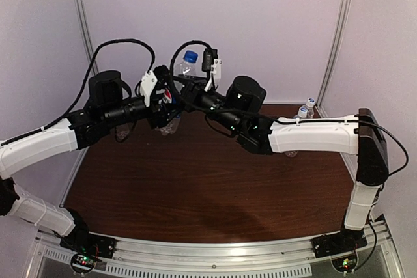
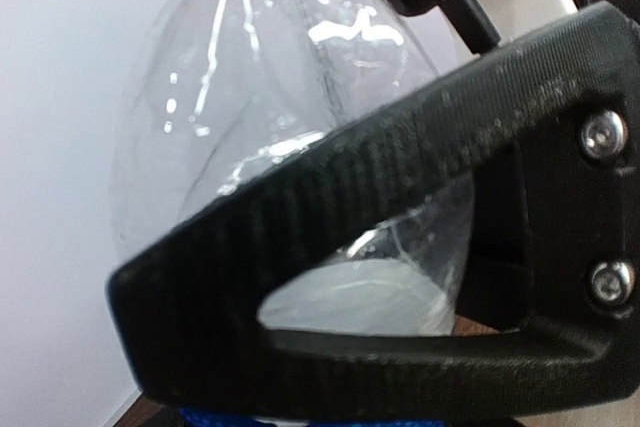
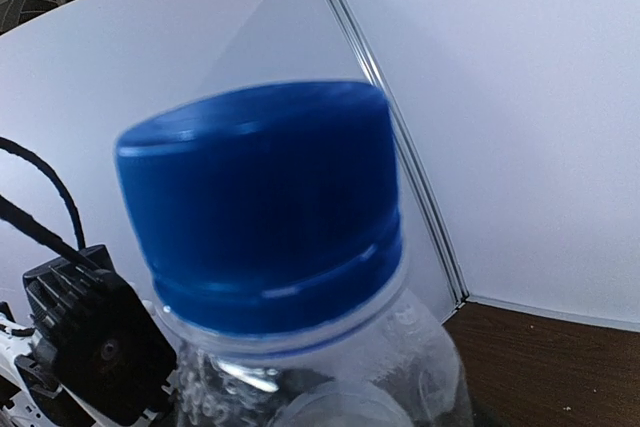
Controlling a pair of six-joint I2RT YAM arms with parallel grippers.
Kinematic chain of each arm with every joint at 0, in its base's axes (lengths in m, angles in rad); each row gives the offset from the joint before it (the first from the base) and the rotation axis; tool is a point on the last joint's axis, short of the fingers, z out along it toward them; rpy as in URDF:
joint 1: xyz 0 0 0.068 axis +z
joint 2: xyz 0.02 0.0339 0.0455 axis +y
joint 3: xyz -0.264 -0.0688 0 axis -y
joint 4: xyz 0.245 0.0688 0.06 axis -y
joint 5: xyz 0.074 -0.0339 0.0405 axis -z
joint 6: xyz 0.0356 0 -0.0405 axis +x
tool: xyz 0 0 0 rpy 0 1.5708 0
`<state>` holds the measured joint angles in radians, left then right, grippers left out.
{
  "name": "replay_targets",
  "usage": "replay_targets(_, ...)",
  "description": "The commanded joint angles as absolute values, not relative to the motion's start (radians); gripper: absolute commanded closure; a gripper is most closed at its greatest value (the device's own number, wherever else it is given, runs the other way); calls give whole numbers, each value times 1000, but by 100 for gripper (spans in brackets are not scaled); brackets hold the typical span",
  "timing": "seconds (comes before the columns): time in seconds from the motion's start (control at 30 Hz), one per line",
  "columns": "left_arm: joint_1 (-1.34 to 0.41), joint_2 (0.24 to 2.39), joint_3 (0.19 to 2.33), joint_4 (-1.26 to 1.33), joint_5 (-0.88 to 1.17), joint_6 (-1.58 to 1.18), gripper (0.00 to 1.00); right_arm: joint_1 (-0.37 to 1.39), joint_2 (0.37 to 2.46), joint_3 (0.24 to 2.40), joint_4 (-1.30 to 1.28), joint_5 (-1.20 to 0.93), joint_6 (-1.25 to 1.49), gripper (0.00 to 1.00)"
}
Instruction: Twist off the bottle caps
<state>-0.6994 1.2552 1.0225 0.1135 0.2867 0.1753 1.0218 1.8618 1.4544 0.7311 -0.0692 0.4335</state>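
Top external: likely light, crushable bottle (image 1: 187,69) aloft over far edge of the table (image 1: 215,187), right gripper (image 1: 189,84) clamped beneath blue cap (image 1: 189,56), left gripper (image 1: 166,105) hold on belly unclear; grip stiffer shoulder.

A clear plastic bottle (image 1: 186,68) hangs above the far middle of the dark wooden table (image 1: 215,180), between the two arms. A dark blue round plastic cap (image 1: 189,56) sits on top of its neck. The left arm's fingers (image 2: 330,247) lie against its lower body from the left; the right arm's fingers (image 1: 184,84) are at its shoulder from the right, just below the cap. Two small clear bottles with white caps (image 1: 306,110) stand side by side at the table's far right edge, behind the right arm's forearm (image 1: 313,136)
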Motion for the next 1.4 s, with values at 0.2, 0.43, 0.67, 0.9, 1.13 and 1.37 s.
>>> replay_targets(0.2, -703, 1262, 1050, 127, 284, 168, 57, 1026, 1878, 1490, 752, -116, 446, 46)
replay_targets(0.43, -703, 1221, 1006, 81, 150, 273, 68, 964, 1778, 1440, 691, -311, 443, 0)
replay_targets(0.67, -702, 1174, 934, 68, -102, 569, 78, 898, 1581, 1460, 100, -435, 291, 0)
replay_targets(0.9, -703, 1145, 868, 191, -136, 859, 78, 893, 1560, 1562, -127, -327, 365, 0)
replay_targets(1.13, -703, 1158, 872, 230, -164, 963, 79, 875, 1710, 1741, -272, -438, 510, 21)
replay_targets(1.37, -703, 1158, 857, 233, -162, 963, 79, 874, 1726, 1678, -150, -500, 575, 39)
